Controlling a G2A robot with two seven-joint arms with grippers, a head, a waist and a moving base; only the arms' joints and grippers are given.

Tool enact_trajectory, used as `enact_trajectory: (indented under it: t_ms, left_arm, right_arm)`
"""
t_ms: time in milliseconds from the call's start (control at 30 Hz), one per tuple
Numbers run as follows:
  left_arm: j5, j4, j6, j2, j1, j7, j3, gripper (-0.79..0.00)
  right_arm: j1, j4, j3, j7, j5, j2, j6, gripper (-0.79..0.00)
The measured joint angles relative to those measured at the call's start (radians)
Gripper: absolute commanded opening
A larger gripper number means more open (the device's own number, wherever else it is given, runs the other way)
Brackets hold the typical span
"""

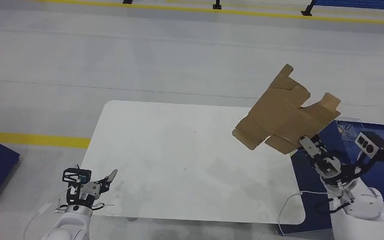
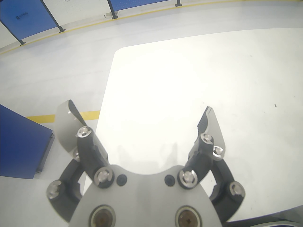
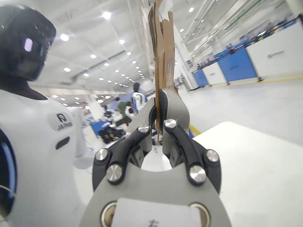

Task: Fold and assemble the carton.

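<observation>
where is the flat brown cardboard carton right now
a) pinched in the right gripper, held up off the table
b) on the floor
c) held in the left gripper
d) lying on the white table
A: the flat brown cardboard carton is pinched by its edge in the shut right gripper, clear of the white table; the left gripper is open and holds nothing.

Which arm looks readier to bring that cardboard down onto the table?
Probably right: the right gripper grips the flat carton over the table's edge; the left gripper is open, far from it.
</observation>
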Motion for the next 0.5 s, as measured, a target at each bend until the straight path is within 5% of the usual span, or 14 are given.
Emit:
enact_trajectory:
  t_ms: [233, 400, 500]
  left_arm:
    - [0.000, 0.000, 0.000, 0.000, 0.000, 0.000, 0.000, 0.000]
    - [0.000, 0.000, 0.000, 0.000, 0.000, 0.000, 0.000, 0.000]
    - [0.000, 0.000, 0.000, 0.000, 0.000, 0.000, 0.000, 0.000]
  right_arm:
    - [-0.010, -0.212, 0.243, -0.399, -0.698, -0.051, 0.002, -0.785]
    - [-0.040, -0.289, 0.287, -0.777, -1.173, -0.093, 0.013, -0.785]
    - [-0.076, -0.360, 0.281, -1.008, -1.529, -0.109, 0.110, -0.785]
